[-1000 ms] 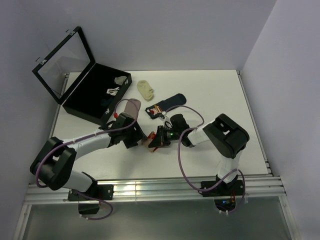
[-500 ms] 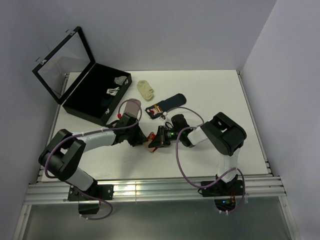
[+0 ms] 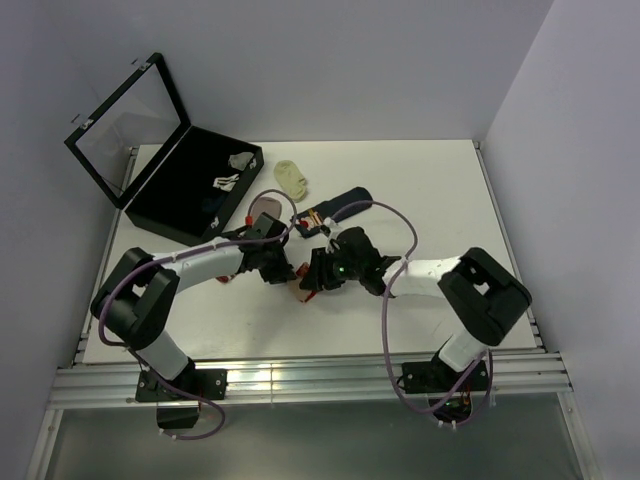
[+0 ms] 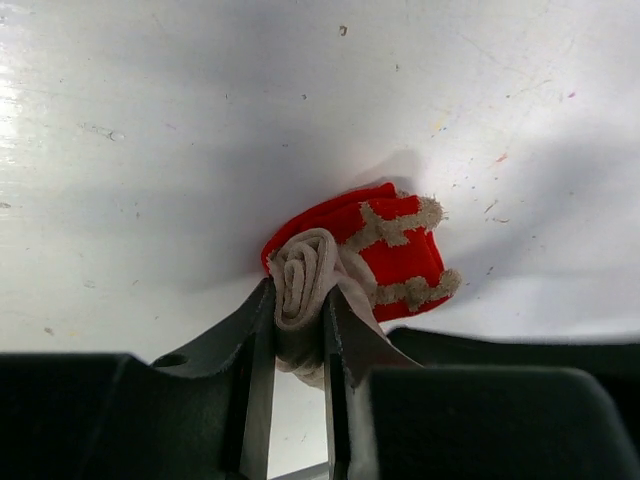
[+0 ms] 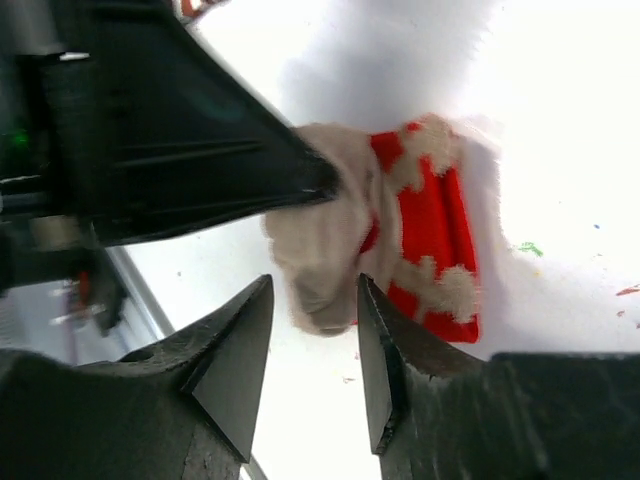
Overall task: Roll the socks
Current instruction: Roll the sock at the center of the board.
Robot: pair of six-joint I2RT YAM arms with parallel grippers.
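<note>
On white tabletop [image 4: 150, 120], fuzzy beige-and-red sock roll [image 4: 395, 255] nipped in the left gripper [image 4: 298, 295]; right gripper [image 5: 313, 285] parted, holding nothing.

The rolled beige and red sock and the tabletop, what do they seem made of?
The sock: soft knit fabric, likely a cotton blend, matte; fuzzy, pilled edges show. The tabletop: hard, smooth white surface, perhaps laminate or painted board; slight sheen, small scuffs and specks.

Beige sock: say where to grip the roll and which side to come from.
Grip the sock on its coiled beige end, coming from that end, one finger on each side of the spiral. It juts clear of the red wrap and is narrow; the left hand pinches it there.
</note>
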